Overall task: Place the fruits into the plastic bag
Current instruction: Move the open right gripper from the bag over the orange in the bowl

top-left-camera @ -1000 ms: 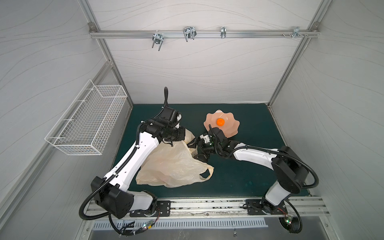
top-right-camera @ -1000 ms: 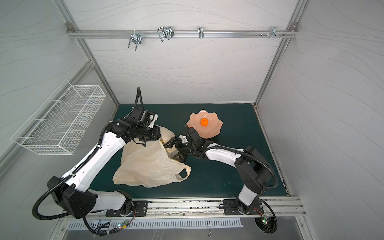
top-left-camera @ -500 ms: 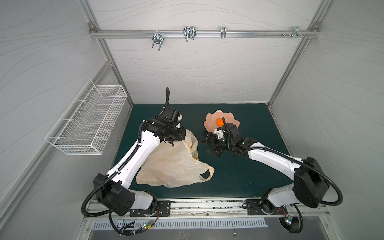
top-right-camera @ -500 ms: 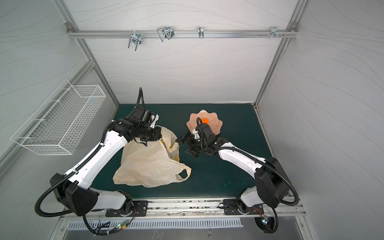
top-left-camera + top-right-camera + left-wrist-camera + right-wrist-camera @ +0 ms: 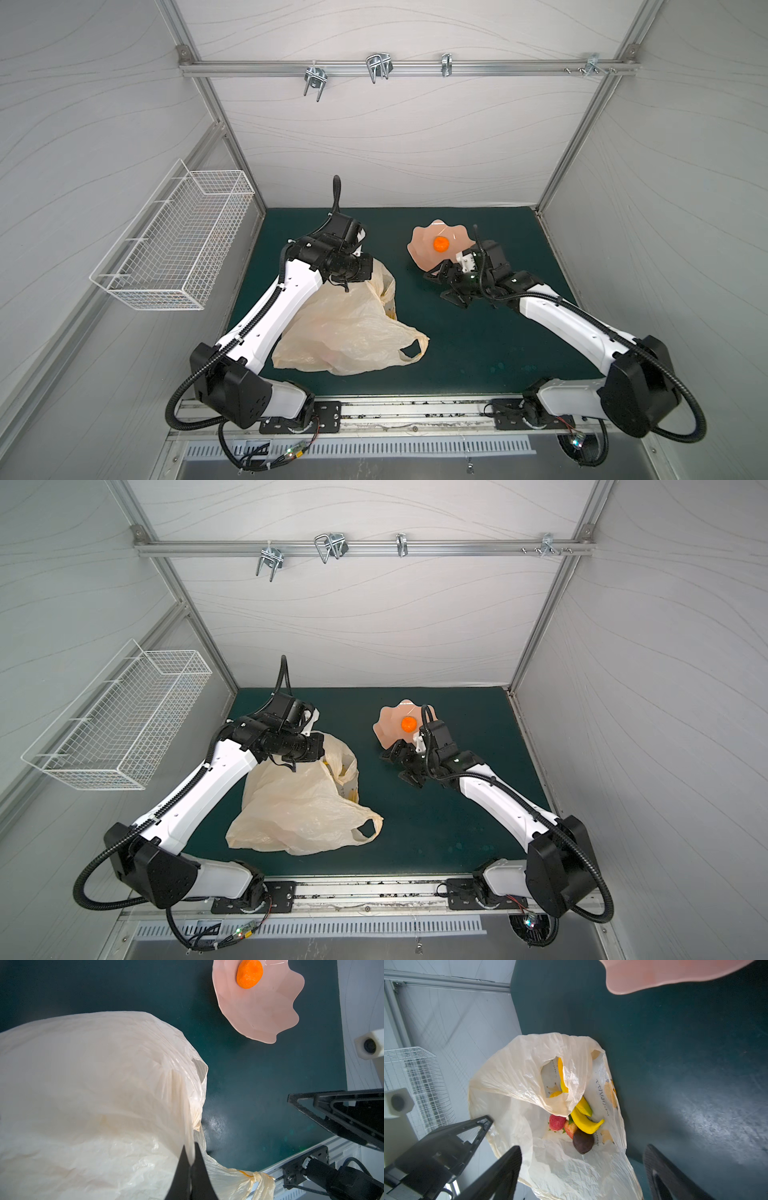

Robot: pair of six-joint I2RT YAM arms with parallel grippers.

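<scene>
A: Our left hand pinches the plastic bag by its rim, mouth lifted. Bananas lie inside, ahead of our spread, empty right hand.

B: The orange sits in the pink scalloped bowl beside that hand. We should straddle it squarely, then close gently.

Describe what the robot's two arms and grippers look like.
Both the left arm and right arm have glossy white links, black joint housings and black ribbed cable conduits. The left gripper and right gripper are black, with tapered, triangular-framed fingers; a cream camera housing sits at the wrist.
</scene>
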